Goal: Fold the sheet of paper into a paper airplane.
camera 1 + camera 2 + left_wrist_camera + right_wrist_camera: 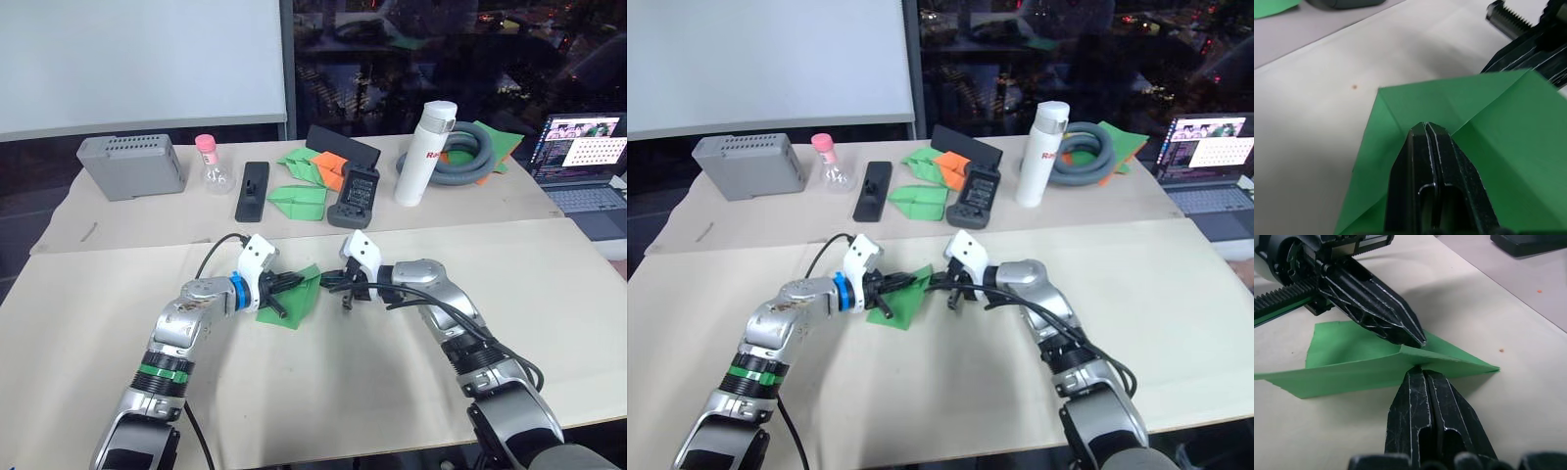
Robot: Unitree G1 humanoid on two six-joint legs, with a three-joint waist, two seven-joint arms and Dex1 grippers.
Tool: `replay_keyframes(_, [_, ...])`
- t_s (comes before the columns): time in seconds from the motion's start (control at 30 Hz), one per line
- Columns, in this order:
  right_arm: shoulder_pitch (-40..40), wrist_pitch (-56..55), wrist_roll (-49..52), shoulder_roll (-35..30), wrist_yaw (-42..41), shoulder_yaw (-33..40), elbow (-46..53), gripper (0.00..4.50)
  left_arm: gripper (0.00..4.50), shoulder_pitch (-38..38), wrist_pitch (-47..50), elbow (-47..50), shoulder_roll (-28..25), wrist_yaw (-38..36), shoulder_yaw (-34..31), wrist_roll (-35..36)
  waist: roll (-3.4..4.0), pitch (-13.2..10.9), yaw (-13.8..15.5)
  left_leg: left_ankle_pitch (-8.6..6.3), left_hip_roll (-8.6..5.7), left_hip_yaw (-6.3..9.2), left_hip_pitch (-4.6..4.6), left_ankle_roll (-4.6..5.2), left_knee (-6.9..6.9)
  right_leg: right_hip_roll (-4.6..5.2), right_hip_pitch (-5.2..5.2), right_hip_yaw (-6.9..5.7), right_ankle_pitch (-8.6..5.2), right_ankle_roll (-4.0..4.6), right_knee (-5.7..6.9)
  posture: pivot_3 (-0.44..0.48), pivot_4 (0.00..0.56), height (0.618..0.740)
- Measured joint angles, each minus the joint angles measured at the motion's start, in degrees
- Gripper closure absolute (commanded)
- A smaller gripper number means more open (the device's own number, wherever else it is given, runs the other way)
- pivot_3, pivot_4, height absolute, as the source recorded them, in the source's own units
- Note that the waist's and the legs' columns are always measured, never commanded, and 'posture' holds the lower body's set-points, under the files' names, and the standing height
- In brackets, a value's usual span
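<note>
Pale beige surface (323,392) spreads open and bare toward the near edge, while its far strip carries a grey box (130,165), a white bottle (425,153) and a coiled grey hose (468,155). Near the middle lies the partly folded bright green sheet of paper (294,297), one flap raised off the surface. The left gripper (290,285) has its black fingers pressed together on the paper's raised fold, covering part of it. The right gripper (331,282) meets the paper from the opposite side, its fingers closed on the paper's edge. Both grippers' tips nearly touch. A laptop (585,162) is cut off at the right.
</note>
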State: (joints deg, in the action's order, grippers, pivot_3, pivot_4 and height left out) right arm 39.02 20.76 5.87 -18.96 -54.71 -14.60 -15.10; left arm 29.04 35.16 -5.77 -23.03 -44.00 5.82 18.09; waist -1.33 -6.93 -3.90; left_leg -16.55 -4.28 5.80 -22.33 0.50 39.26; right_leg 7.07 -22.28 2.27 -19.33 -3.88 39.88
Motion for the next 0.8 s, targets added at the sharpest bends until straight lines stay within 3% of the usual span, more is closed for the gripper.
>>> replay_keyframes(0.63, [0.02, 0.93, 1.63, 4.19, 1.35, 0.59, -1.72, 4.46, 4.5, -0.17, -2.44, -3.64, 2.03, -0.37, 1.49, -1.07, 0.0, 0.0, -0.05, 0.0, 0.0, 0.0, 0.0, 0.0, 0.03, 0.0, 0.0, 0.0, 0.0, 0.0, 0.03, 0.0, 0.15, 0.74])
replay_keyframes(0.8, [0.76, -0.39, 0.91, 5.36, 1.79, -0.27, -5.85, 4.46, 4.5, -3.16, -1.68, -0.92, -0.9, -0.47, 0.24, -0.87, 0.0, 0.0, -0.13, 0.0, 0.01, 0.0, 0.02, 0.0, 0.02, 0.0, -0.05, 0.0, 0.0, 0.0, 0.13, 0.0, 0.15, 0.74])
